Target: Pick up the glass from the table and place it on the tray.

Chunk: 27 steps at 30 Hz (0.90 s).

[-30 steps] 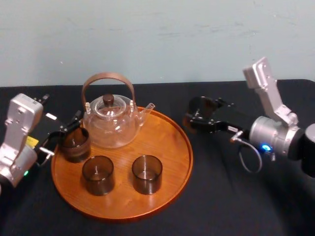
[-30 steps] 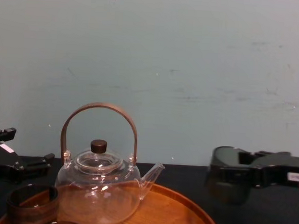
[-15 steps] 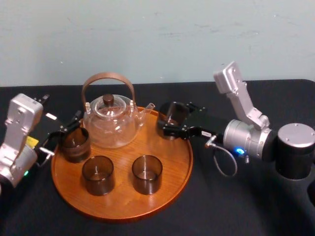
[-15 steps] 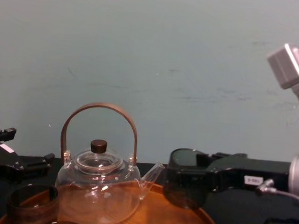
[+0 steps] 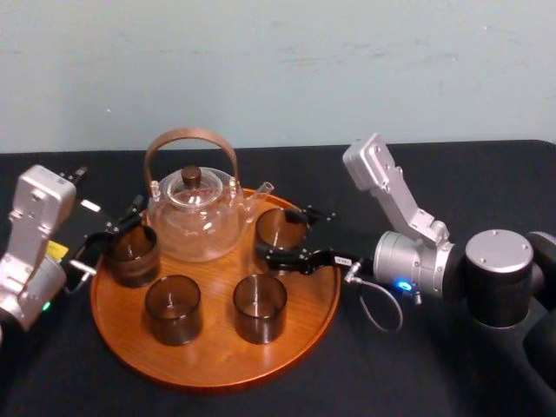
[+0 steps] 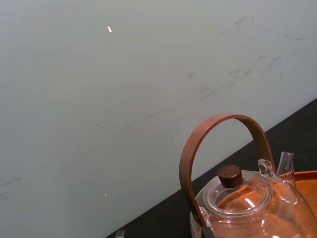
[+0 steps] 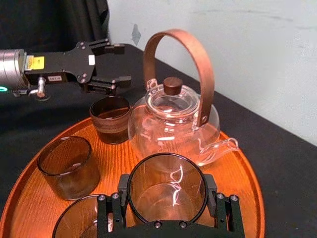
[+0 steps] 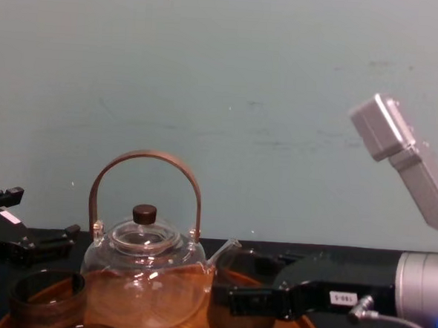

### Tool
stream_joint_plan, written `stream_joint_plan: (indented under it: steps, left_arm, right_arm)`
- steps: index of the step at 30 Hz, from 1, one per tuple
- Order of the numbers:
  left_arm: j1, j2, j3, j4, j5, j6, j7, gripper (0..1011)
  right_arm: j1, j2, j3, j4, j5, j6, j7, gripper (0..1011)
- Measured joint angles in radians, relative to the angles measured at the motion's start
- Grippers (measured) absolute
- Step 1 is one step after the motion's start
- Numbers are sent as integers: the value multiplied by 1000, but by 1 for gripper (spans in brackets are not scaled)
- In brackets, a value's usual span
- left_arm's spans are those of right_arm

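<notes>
Hard to make out: the base of the glass point(image 5: 278, 226), low in the chest view by the picture's bottom edge and crossed in the head view by a black finger. Cannot tell whether resting on the wood or hanging just above it. Cut off at the chest view's lower edge: most of the tray, plus all but the rims of the near-left glass point(image 5: 174, 308) and near-right glass point(image 5: 259, 306). Cut off in the left wrist view: the lower body of the glass teapot point(image 5: 193, 221), with handle, lid knob and spout tip in sight.

Clamped in the right claw point(image 7: 167, 194): the smoky glass, upright, mouth up, one black finger pressed to each side of its wall, the jaws partway closed to its width. Placed over the tray's far right part, just beside the teapot's spout, apart from the other three glasses.

Right arm: reaching in from the right edge of the black-clothed surface point(image 5: 391, 382), wrist section low and nearly level, silver link angled up and back behind it.

At the tray's left side, the left claw point(image 7: 119, 64): spread open, gripping nothing, fingers just behind the left glass point(image 5: 132, 254); touching it or not, cannot tell. Left arm: parked by the surface's left edge, silver housing tilted upright.
</notes>
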Motion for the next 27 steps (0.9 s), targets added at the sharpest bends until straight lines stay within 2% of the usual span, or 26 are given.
stream_joint_plan:
  steps: [10,27]
  left_arm:
    - [0,0,0,0,0,0,0,1001]
    - [0,0,0,0,0,0,0,1002]
  right_arm:
    - [12,-15,-22,49,-1,-7,11,905]
    - [33,-38,-20,107,-5,-23,0,905]
